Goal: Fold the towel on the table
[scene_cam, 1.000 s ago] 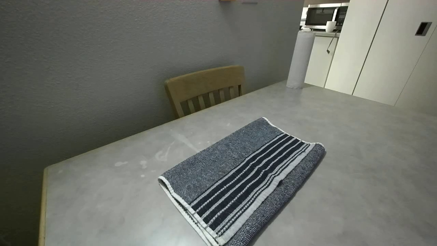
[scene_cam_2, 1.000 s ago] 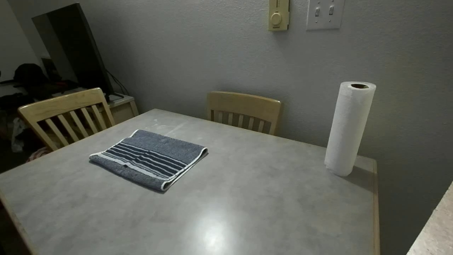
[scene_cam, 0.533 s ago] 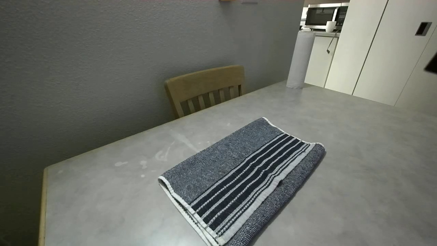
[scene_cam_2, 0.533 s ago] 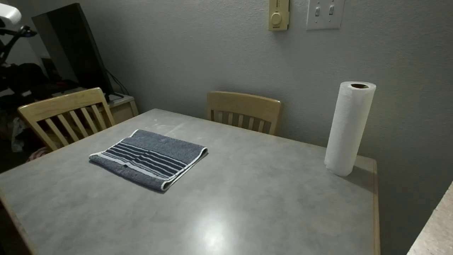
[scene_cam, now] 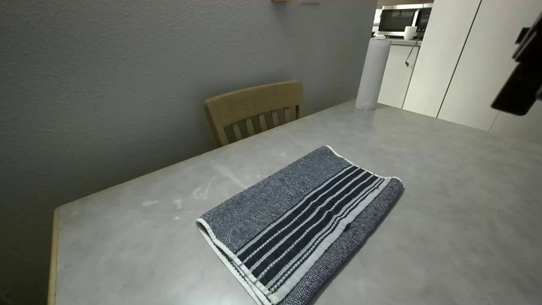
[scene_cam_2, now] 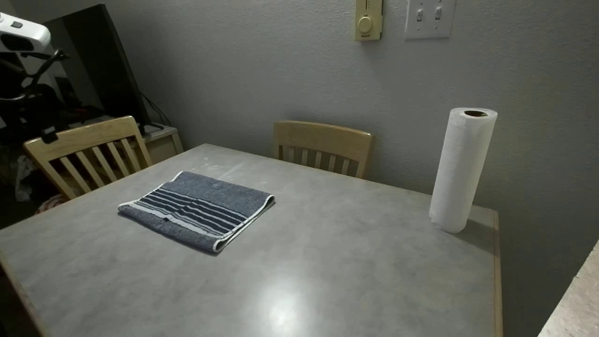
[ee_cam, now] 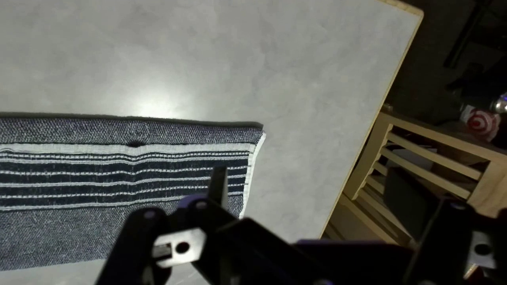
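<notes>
The blue-grey towel (scene_cam: 292, 203) lies folded over on the grey table (scene_cam_2: 355, 243), its dark and white stripes facing up. A strip of its plain weave runs along one long side, beyond the striped end. In the wrist view, my gripper (ee_cam: 310, 180) stands wide open above the table, nothing between its fingers. One finger (ee_cam: 218, 184) overlaps the towel (ee_cam: 99, 170) near its white-edged short end; the opposite one appears over the chair, past the table edge. An exterior view catches a dark fingertip (scene_cam: 516, 91) at the right border, high and apart from the towel.
A paper towel roll (scene_cam_2: 461, 173) stands upright near a table corner. Wooden chairs, one by the wall (scene_cam_2: 323, 140) and one at the table's end (scene_cam_2: 89, 145), border the table. Behind the end chair is a black screen (scene_cam_2: 93, 65).
The arm and gripper have come into both exterior views, entering from the right border in one and from the left border in the other. The towel has stayed put.
</notes>
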{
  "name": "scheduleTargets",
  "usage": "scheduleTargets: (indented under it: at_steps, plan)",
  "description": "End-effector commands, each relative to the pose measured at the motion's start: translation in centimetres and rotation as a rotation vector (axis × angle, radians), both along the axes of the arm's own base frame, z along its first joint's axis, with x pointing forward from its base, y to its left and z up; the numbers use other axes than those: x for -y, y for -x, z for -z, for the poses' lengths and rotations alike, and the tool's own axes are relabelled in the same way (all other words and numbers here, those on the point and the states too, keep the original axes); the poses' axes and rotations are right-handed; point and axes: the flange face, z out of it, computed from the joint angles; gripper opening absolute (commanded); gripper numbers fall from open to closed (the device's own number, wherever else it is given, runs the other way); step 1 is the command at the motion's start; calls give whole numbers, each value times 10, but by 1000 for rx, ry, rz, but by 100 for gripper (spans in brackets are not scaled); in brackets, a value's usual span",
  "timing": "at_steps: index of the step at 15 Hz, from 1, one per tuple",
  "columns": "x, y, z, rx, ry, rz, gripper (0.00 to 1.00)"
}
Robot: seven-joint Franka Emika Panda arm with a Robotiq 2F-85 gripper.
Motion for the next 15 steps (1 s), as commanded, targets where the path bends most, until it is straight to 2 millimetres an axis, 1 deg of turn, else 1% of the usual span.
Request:
scheduleTargets:
  at_steps: [1,4,9,12,15]
  plan:
    - [0,-2,2,-12,-2,4,100]
    - [1,-13,10,-40,-7,15,100]
    - [-2,-41,31,-107,-2,95,100]
    - [-10,-65,43,-132,-6,120,100]
    - [-26,-92,58,-167,-14,121,100]
